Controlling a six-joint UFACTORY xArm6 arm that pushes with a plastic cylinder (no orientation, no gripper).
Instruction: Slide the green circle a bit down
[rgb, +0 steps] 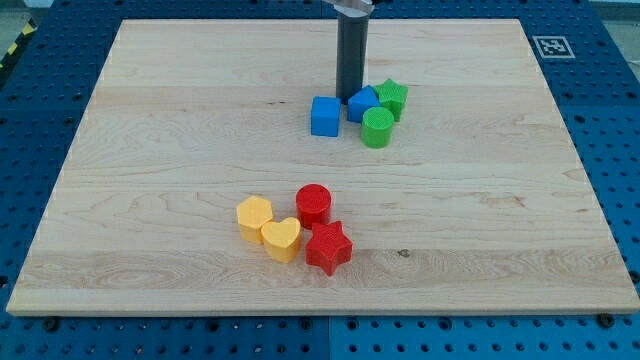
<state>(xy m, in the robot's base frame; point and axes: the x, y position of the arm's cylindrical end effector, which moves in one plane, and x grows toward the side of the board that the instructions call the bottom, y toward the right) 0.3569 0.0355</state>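
The green circle stands on the wooden board right of centre, in the upper half. It touches a blue block at its upper left and a green star at its upper right. A blue cube sits just to the left. My tip is the lower end of the dark rod, resting just above the gap between the blue cube and the blue block, up and to the left of the green circle.
A second cluster lies lower on the board: a red circle, a red star, a yellow hexagon and a yellow heart. A marker tag sits at the board's upper right corner.
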